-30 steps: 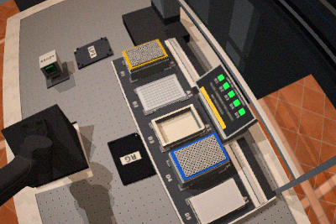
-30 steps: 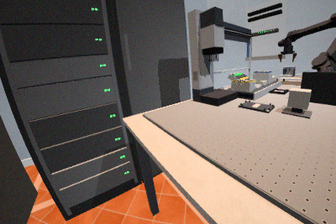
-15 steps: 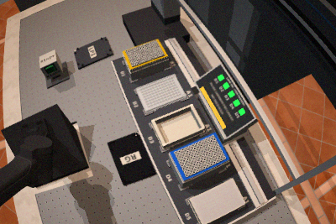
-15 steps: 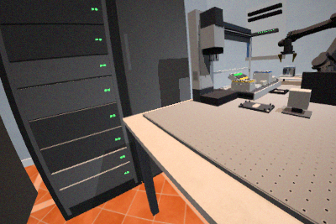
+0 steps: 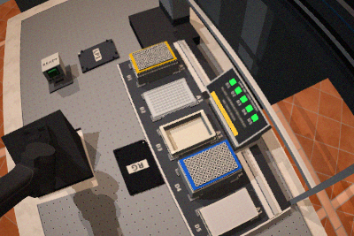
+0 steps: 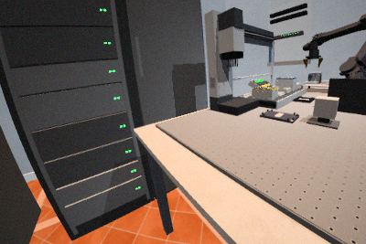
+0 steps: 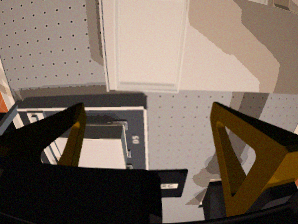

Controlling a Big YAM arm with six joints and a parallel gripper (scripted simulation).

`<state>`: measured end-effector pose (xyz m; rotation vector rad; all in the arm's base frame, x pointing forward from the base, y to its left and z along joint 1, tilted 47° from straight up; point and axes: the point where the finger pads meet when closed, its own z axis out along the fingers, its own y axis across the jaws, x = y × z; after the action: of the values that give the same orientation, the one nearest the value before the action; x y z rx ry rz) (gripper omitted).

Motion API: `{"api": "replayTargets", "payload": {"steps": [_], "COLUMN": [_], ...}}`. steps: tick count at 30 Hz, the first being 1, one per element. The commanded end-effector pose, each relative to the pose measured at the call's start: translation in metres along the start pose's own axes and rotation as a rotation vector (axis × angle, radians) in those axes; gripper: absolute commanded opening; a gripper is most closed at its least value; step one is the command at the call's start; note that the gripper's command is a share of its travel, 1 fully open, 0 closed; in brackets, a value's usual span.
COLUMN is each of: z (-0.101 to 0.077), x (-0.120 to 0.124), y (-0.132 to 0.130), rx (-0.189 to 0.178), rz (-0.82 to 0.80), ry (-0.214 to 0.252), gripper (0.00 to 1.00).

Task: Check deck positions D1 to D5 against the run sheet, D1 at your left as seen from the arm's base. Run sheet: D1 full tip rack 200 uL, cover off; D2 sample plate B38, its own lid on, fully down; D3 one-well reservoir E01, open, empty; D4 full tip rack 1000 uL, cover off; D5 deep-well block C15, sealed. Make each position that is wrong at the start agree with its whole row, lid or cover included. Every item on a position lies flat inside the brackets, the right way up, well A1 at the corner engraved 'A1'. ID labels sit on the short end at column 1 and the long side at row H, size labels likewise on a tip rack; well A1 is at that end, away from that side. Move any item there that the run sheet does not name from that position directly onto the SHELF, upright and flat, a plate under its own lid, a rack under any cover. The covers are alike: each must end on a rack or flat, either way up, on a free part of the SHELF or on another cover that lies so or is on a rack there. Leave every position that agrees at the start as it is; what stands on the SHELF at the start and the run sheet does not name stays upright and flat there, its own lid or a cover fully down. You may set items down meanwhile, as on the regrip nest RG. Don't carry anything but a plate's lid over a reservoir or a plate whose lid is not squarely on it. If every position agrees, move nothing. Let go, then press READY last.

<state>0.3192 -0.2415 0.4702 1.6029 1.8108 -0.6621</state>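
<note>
On the deck strip, D1 holds a yellow-framed tip rack with no cover. D2 holds a clear-lidded plate. D3 holds an open, empty cream reservoir. D4 holds a blue-framed tip rack with no cover. D5 holds a pale sealed block, which also shows in the wrist view. My gripper hangs high above the table near the D5 end, and it also shows in the exterior view. Its fingers stand wide apart with nothing between them.
The black RG nest lies beside D3 and D4. The READY button box and a dark plate stand at the far left. A panel with green lights sits behind the deck. A large black block stands near my arm.
</note>
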Motion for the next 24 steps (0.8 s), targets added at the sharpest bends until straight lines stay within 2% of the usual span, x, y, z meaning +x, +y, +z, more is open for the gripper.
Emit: {"api": "replayTargets", "payload": {"steps": [1,3,5,6,8,10,12,24], "z": [-0.028,-0.016,-0.018,-0.025,-0.030,-0.015,-0.010,-0.014], "x": [-0.029,-0.012,-0.014,-0.022,-0.020,-0.016,-0.011,-0.012], "y": [-0.022,-0.032,-0.032,-0.032,-0.024,-0.015,-0.016,-0.019], "rx": [-0.030,-0.001,-0.005,-0.017,-0.041,-0.015,-0.005,-0.009], "rz": [0.007,-0.065,-0.100,-0.106,-0.155,-0.211,-0.261,-0.455], "ry": [-0.036,-0.010,-0.015,-0.027,-0.035,-0.015,-0.005,-0.012], "gripper": [0.00,0.00,0.00,0.00,0.00,0.00,0.00,0.00]}}
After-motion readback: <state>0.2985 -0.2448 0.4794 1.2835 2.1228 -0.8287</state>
